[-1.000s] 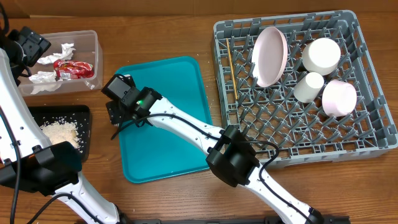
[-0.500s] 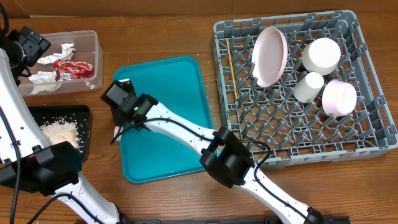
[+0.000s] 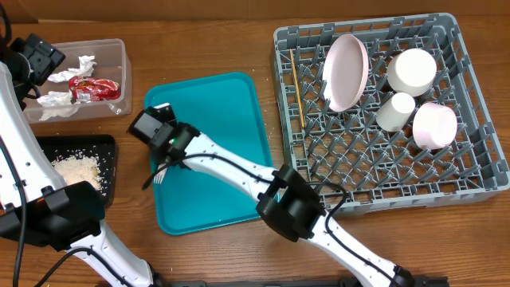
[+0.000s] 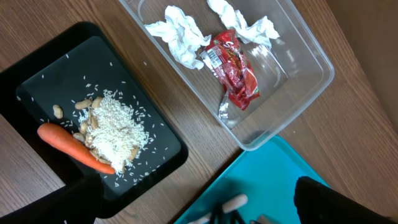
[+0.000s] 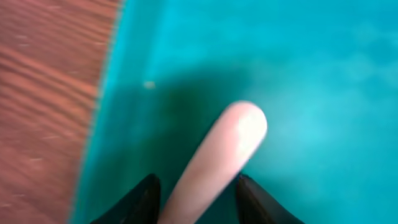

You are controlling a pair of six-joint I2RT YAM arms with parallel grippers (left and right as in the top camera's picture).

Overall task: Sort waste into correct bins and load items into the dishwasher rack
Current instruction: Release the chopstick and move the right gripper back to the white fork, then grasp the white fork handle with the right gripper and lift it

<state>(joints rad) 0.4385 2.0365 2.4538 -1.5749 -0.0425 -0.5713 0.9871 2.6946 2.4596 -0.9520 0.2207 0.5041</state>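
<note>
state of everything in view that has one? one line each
clear rectangular plastic tub: holds crumpled white napkins, red-and-silver wrapper
shallow black rectangular tray: holds rice scraps, orange carrot
grey plastic dishwasher rack: loaded with tilted pink plate, two bowls, cup, wooden stick
white plastic fork: gripped by handle, over teal serving tray
left gripper: open, empty
right gripper: shut on fork

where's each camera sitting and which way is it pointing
overhead: fixed above the table, facing straight down on dishwasher rack and teal tray; left arm and right arm show.
left wrist: on the left arm, looking down at black tray and clear tub; open left tool at the bottom edge.
right wrist: close above the teal tray; fork handle gripped by the right tool.
shared: overhead and left wrist both show the red wrapper in the tub.
</note>
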